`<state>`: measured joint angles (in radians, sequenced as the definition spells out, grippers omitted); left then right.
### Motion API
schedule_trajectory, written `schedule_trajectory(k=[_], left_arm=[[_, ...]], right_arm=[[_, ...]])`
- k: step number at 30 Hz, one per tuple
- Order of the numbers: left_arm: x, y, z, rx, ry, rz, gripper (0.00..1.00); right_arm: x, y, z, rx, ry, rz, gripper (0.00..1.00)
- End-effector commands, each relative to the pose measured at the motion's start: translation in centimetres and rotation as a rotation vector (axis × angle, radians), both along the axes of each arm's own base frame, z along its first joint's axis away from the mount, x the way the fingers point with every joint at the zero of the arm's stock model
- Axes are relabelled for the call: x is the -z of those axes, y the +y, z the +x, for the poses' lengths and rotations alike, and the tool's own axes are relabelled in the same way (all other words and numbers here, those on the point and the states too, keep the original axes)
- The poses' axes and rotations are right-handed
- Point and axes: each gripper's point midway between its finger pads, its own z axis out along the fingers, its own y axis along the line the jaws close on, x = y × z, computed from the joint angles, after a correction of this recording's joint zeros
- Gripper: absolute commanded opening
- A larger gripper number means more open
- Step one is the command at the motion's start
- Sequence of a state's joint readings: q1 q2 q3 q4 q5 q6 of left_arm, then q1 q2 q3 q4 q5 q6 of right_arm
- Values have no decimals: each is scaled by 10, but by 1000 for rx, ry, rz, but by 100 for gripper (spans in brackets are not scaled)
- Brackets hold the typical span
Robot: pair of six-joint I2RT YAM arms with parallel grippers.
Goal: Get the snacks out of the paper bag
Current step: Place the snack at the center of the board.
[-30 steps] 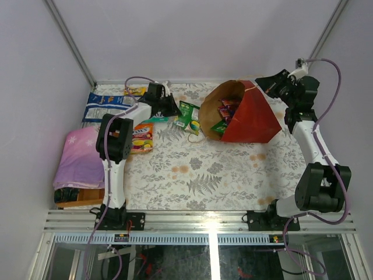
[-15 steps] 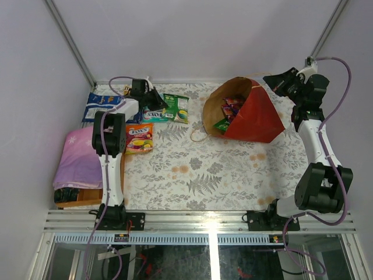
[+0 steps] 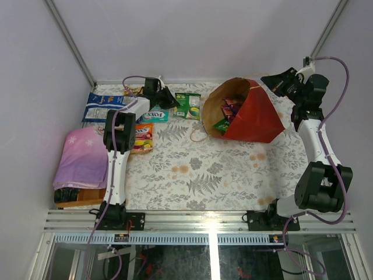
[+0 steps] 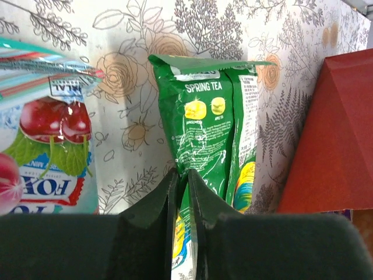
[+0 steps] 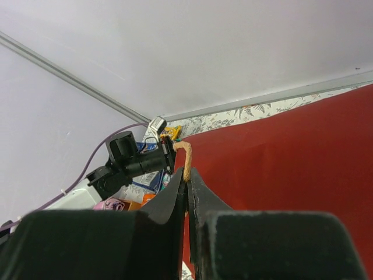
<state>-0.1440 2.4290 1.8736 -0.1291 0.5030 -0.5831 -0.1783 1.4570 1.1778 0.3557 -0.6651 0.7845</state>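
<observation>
The red paper bag (image 3: 253, 116) lies on its side at the back right, its mouth facing left, with several snacks (image 3: 227, 114) inside. My right gripper (image 3: 273, 83) is shut on the bag's twine handle (image 5: 185, 154) above the bag's red side (image 5: 291, 163). My left gripper (image 3: 169, 100) is shut on a green "SPRING TEA" packet (image 3: 187, 105), which lies on the cloth left of the bag mouth and shows in the left wrist view (image 4: 204, 128). A teal packet (image 3: 154, 115), an orange packet (image 3: 141, 137) and a blue-and-white pack (image 3: 102, 106) lie at the back left.
A pink folded cloth (image 3: 81, 157) lies on a wooden tray (image 3: 78, 198) at the left edge. A small yellow packet (image 3: 133, 90) lies by the back wall. The bag's second handle loop (image 3: 198, 135) rests on the floral tablecloth (image 3: 221, 175).
My left gripper pulled the green packet left, away from the bag mouth, then came back right a little. My right gripper moved slightly up and right with the handle.
</observation>
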Motion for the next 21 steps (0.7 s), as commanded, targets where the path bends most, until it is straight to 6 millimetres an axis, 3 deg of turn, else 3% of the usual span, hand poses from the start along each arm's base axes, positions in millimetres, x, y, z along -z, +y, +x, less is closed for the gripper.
schedule_trajectory(k=[1,8,9,12,14,15,21], left_arm=[[-6,4,13,-31,-21,12,11],[-14,19,12,-78,-34,81,14],[-16,21,12,-83,-33,89,19],[-23,27,11,-98,-36,109,60],[-39,31,9,-110,-60,128,86],[-55,35,9,-123,-90,137,98],[-151,37,-14,-136,-275,191,100]], right_arm=[[-26,1,-1,-20,-95,-12,0],[-22,3,0,-32,-84,-4,0],[-21,2,1,-26,-83,-7,0],[-16,8,3,16,-58,-102,0],[-12,18,3,33,-46,-191,0],[-11,27,2,15,-47,-228,0],[-20,62,-12,-116,-81,-226,0]])
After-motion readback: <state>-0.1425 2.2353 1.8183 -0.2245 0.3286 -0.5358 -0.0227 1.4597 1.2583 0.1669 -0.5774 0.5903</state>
